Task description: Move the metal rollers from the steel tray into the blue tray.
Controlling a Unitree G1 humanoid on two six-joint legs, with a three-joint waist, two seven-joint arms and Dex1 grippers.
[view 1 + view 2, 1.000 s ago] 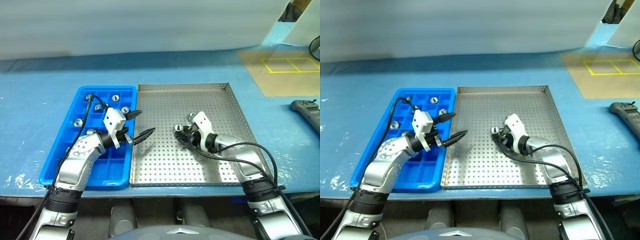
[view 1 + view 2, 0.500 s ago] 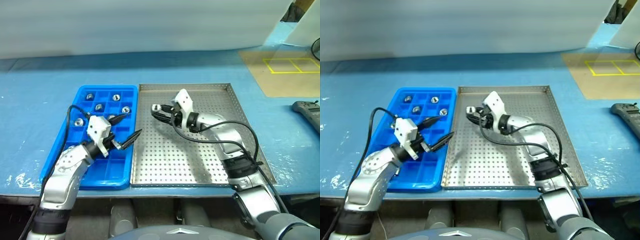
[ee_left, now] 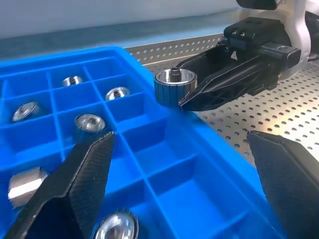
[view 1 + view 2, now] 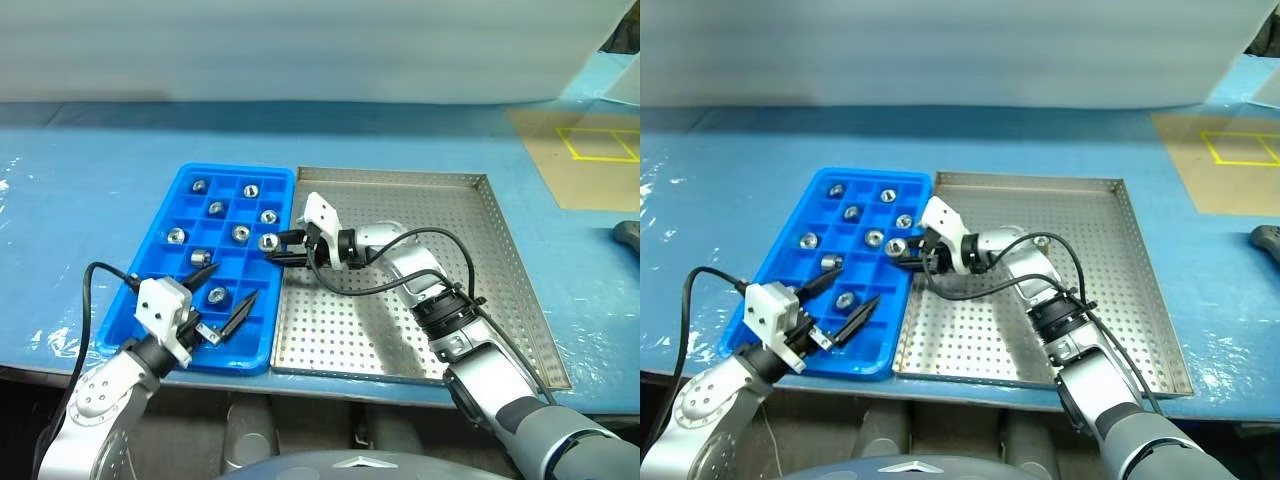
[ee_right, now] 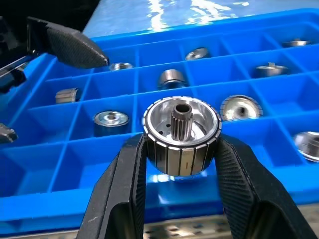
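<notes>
Right claw (image 4: 272, 250) grips a metal roller (image 4: 267, 242) over the blue tray (image 4: 150, 283)'s three-o'clock rim; next, release into an empty compartment. Left claw (image 4: 224, 296) gapes empty.

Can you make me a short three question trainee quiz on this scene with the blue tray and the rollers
1. True or false: the right gripper is shut on a metal roller.
2. That roller hangs over: A) the middle of the steel tray; B) the blue tray's edge next to the steel tray; C) the table.
3. Fill in: the left gripper, at the blue tray's near end, is ____.

Key: 1 true; 2 B; 3 open.
</notes>
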